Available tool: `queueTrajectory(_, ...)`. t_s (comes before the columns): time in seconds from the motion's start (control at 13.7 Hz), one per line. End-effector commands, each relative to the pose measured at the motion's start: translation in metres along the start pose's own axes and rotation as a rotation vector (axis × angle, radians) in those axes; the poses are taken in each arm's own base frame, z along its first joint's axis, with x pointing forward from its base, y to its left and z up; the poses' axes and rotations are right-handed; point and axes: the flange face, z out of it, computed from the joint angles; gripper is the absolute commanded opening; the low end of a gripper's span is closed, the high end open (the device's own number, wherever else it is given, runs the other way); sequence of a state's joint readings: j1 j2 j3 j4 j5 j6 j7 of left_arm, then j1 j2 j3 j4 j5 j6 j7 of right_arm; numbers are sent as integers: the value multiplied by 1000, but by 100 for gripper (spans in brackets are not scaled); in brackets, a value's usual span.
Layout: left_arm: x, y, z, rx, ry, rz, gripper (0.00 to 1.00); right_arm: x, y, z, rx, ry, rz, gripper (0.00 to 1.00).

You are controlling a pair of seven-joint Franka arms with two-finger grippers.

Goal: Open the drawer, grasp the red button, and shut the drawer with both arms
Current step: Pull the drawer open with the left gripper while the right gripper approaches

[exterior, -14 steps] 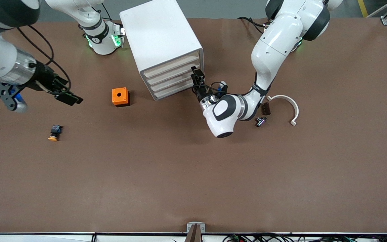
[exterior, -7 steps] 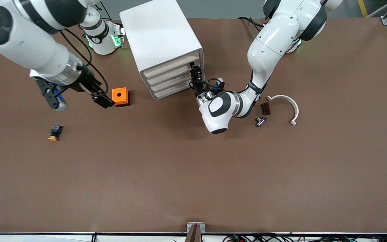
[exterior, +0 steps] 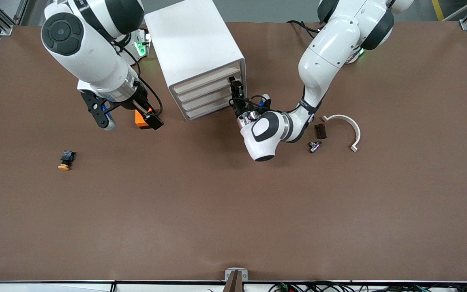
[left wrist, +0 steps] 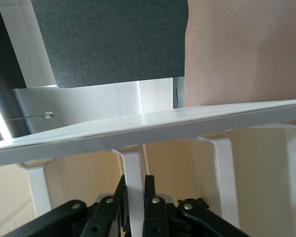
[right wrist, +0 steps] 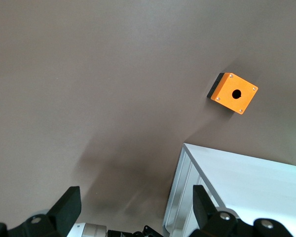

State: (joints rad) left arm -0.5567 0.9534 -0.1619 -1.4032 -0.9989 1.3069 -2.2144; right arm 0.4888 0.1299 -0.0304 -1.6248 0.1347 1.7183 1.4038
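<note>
I had the left gripper (exterior: 235, 87) pinched shut on a thin white rib at the front of the top drawer (exterior: 207, 79) of the white cabinet (exterior: 193, 48); a second before, its fingers were open at that corner, so the pull could now begin, though every drawer sat closed. In the left wrist view the two black fingers (left wrist: 121, 197) squeezed the upright rib, glossy moulded plastic, with cream hollows on either side of it. My right gripper (exterior: 150, 120) had swung in from the right arm's end of the table and hung over the orange box (exterior: 140, 118), jaws spread wide and empty, which I read as staging for the grab. The red-capped button did not show in any view; I judged it lay inside a drawer. The orange box showed a flat square face with a round centre hole and corner screws. An orange-capped button (exterior: 65, 159) lay on the matte brown table (exterior: 233, 211), and a white curved piece (exterior: 350, 121) and small dark parts (exterior: 318, 137) lay beside the left arm.
</note>
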Motion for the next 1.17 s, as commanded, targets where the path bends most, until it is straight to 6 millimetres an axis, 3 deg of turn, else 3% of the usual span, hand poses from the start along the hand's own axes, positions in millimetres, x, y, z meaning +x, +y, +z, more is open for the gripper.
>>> queueTrajectory(0.0,-4,2,5,16,-5,17,6,-1,1,3,-1,18,15,100)
queueTrajectory(0.36,0,2,-8,8,-27,17,6,-5,1,4,0,18,9,100)
queueTrajectory(1.09,32,0,-92,-45,-166,24,10,-19,-1,13,-5,23,0,100)
